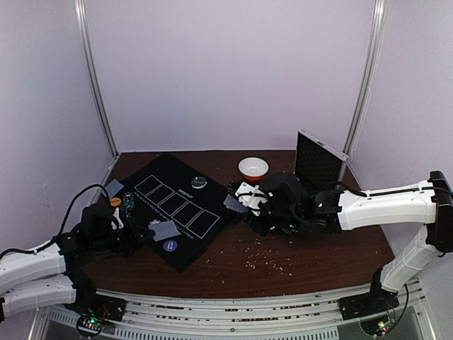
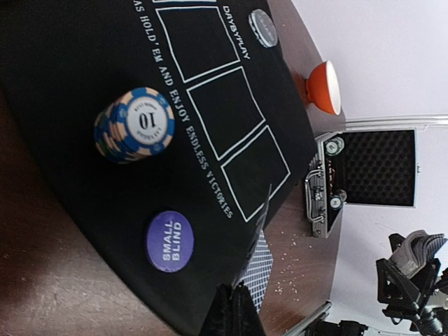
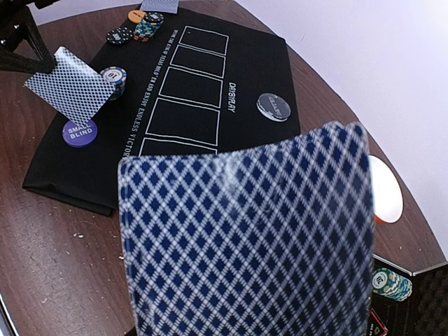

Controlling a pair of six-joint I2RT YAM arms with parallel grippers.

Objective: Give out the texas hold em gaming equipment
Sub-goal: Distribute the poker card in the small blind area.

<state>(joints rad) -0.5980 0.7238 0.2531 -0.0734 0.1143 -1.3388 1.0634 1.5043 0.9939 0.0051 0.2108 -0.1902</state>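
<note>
Brown table (image 1: 297, 258), black mat (image 1: 170, 170), white walls (image 1: 226, 71). I see several discs (image 1: 170, 245); L gripper (image 2: 234, 297) clamps card (image 1: 166, 230), R gripper (image 1: 242, 200) clamps 2nd card (image 3: 245, 238).

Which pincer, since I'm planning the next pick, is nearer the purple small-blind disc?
Left. The left pincer is beside the purple disc; the right pincer sits beyond the black mat.

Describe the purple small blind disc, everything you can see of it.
The small blind disc is a flat, round purple token. It looks smooth and plastic, with SMALL BLIND printed in white capitals on its top face. It lies flat, face up, on the black mat, close to the mat's near corner. Only the mat touches it. The blue-and-cream chip stack marked 10 stands apart from it, and a blue-backed playing card hangs nearby without touching.
</note>
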